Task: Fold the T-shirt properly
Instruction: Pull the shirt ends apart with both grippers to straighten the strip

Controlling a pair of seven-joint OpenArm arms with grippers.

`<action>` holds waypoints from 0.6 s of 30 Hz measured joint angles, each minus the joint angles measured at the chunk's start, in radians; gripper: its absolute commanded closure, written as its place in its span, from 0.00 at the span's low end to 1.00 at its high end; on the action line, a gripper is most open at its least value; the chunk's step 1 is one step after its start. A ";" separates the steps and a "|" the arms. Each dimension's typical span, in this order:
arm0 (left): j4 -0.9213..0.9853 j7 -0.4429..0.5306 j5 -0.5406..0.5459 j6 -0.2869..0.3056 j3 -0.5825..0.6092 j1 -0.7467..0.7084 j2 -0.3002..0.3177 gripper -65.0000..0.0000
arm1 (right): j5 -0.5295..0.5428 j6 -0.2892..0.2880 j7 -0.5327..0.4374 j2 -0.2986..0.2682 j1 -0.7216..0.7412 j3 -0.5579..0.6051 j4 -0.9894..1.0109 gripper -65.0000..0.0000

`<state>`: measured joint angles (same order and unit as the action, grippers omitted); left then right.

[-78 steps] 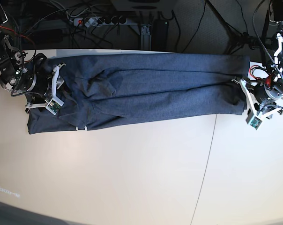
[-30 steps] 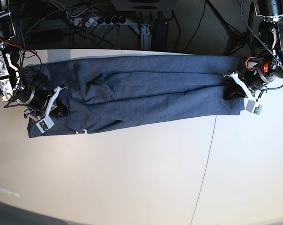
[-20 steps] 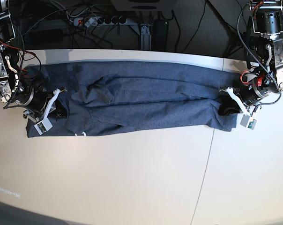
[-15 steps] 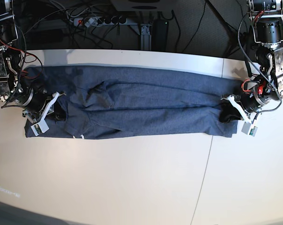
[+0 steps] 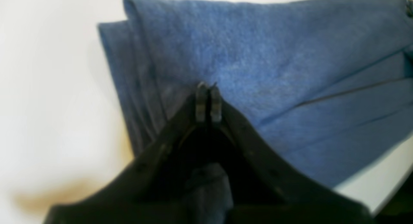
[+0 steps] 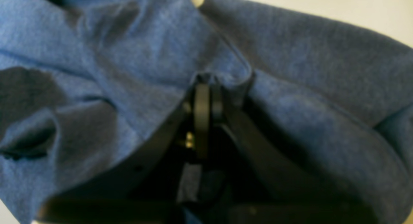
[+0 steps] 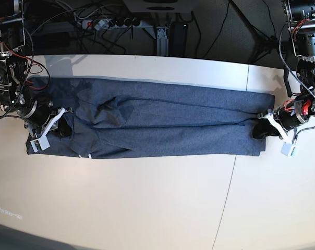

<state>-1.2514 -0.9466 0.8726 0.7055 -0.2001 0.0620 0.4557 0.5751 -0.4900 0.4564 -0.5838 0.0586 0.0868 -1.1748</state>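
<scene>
Blue-grey T-shirt (image 7: 162,125) stretched in a long band near table's (image 7: 147,208) far edge. Left gripper (image 5: 206,100) clamped on one end. Right gripper (image 6: 205,88) clamped on other.

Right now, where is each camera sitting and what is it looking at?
Base: high above the white table, looking down at the long blue-grey cotton T-shirt, with both arms at its ends.
Left wrist: on the left arm, looking along the shut left gripper at the shirt's folded edge.
Right wrist: on the right arm, looking along the shut right gripper into rumpled cloth.
All three share the shirt.
</scene>
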 measured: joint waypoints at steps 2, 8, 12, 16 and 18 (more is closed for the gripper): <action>-0.048 -0.060 0.101 -0.002 -0.038 0.019 0.016 1.00 | 0.000 0.000 0.000 0.000 0.000 0.000 0.001 1.00; -0.108 -0.108 0.164 -0.005 -0.113 0.030 0.077 0.51 | 0.001 0.000 0.001 0.002 0.000 -0.002 0.002 1.00; -0.106 -0.109 0.162 -0.005 -0.112 -0.033 0.087 0.48 | -0.006 0.000 0.003 0.002 0.002 -0.002 0.002 1.00; -0.086 -0.109 0.160 -0.005 -0.111 -0.093 0.087 0.48 | -0.006 0.000 0.003 0.002 0.002 -0.002 0.002 1.00; -0.050 -0.108 0.158 -0.005 -0.111 -0.100 0.088 0.43 | -0.007 0.000 0.003 0.002 0.002 -0.002 0.002 1.00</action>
<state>-1.3010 -1.0550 1.0309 0.7010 -0.3107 -0.0383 0.5434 0.5682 -0.4904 0.4599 -0.5816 0.0608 0.0853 -1.1732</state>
